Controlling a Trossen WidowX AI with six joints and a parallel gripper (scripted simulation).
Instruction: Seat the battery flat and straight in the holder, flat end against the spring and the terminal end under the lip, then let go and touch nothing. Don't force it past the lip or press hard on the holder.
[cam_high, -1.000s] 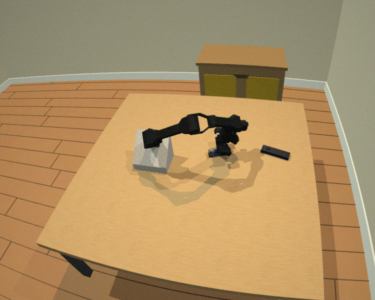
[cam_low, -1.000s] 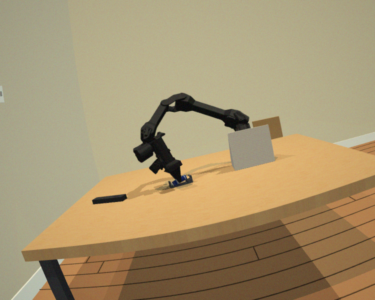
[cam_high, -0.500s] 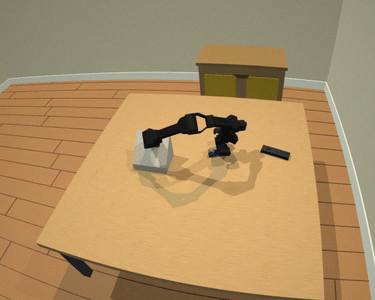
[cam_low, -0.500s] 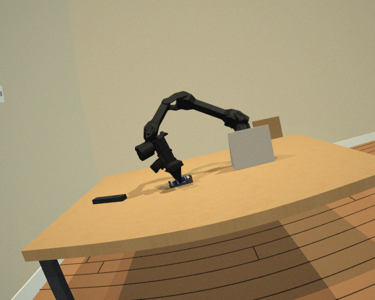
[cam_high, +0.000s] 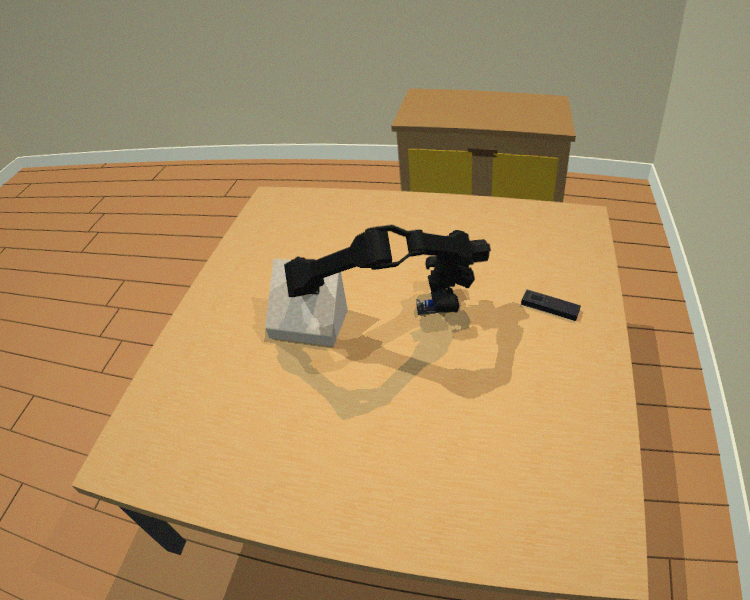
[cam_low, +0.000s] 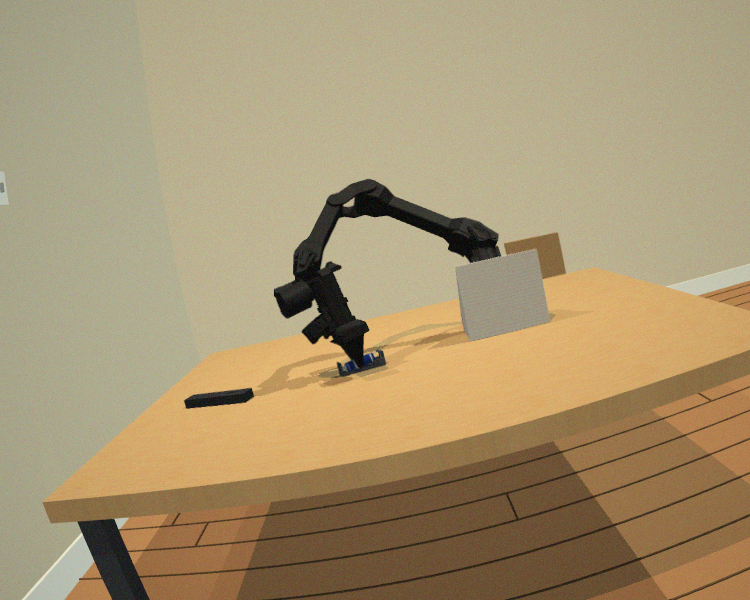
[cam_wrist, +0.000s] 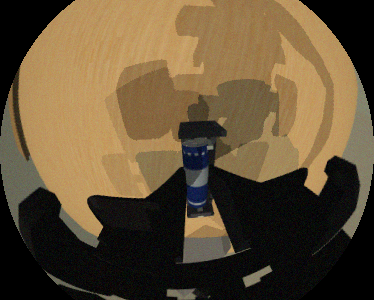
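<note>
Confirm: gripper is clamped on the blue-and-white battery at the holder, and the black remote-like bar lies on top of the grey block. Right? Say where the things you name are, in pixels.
Not the bar's place: the black bar (cam_high: 550, 305) (cam_low: 218, 398) lies on the table top (cam_high: 375, 450) (cam_low: 375, 437), apart from the grey block (cam_high: 306, 312) (cam_low: 503, 294), per the top and exterior views. The rest stands.

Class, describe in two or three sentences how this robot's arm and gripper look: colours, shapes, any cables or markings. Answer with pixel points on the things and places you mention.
The arm (cam_high: 373, 247) (cam_low: 417, 215) is black, with chunky joints and slimmer links, one an open loop. The gripper (cam_high: 445, 306) (cam_low: 359, 361) (cam_wrist: 195, 170) is black too, with two tapering, wedge-like fingers. Pale patches show near its base in the wrist view; no cables or lettering can be made out.
</note>
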